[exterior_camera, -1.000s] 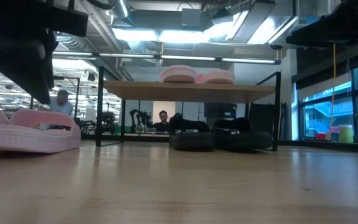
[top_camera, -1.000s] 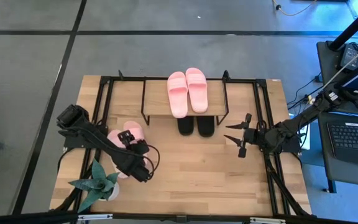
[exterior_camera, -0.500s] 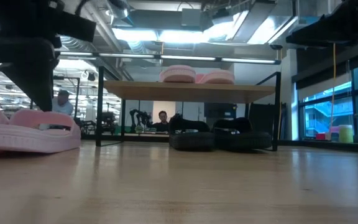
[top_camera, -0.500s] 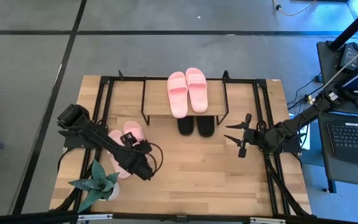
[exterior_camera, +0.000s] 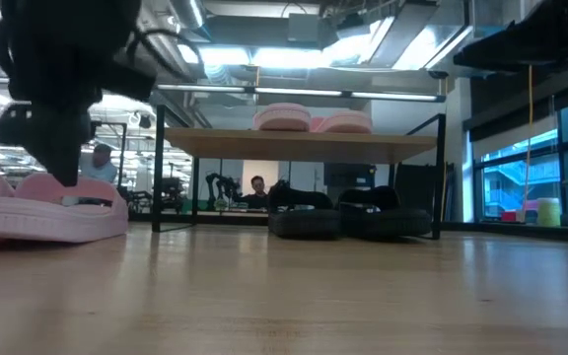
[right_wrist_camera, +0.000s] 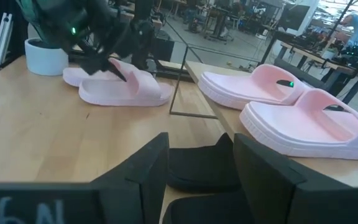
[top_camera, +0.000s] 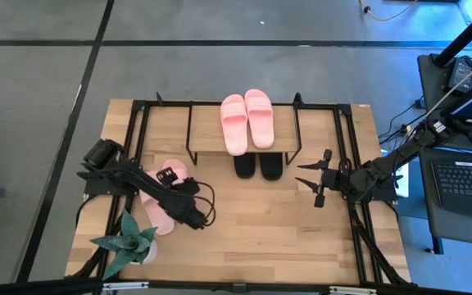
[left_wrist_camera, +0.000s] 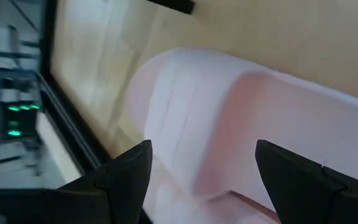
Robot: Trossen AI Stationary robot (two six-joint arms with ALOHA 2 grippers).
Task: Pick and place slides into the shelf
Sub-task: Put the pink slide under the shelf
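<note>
Left gripper (top_camera: pixel 193 215) sitting at lower left of the high view, fingers (left_wrist_camera: pixel 126 177) partly open above the loose pink slides (top_camera: pixel 158 197) lying on the table (top_camera: pixel 260 229), not closing on them; a potted plant (top_camera: pixel 125 242) standing just below them. Shelf (top_camera: pixel 207 135) at upper centre carrying one pink pair (top_camera: pixel 247 120) on its top board, the black pair (top_camera: pixel 260 166) tucked beneath. Right gripper (top_camera: pixel 318 182) hanging at centre right, jaws partly apart, gripping nothing.
</note>
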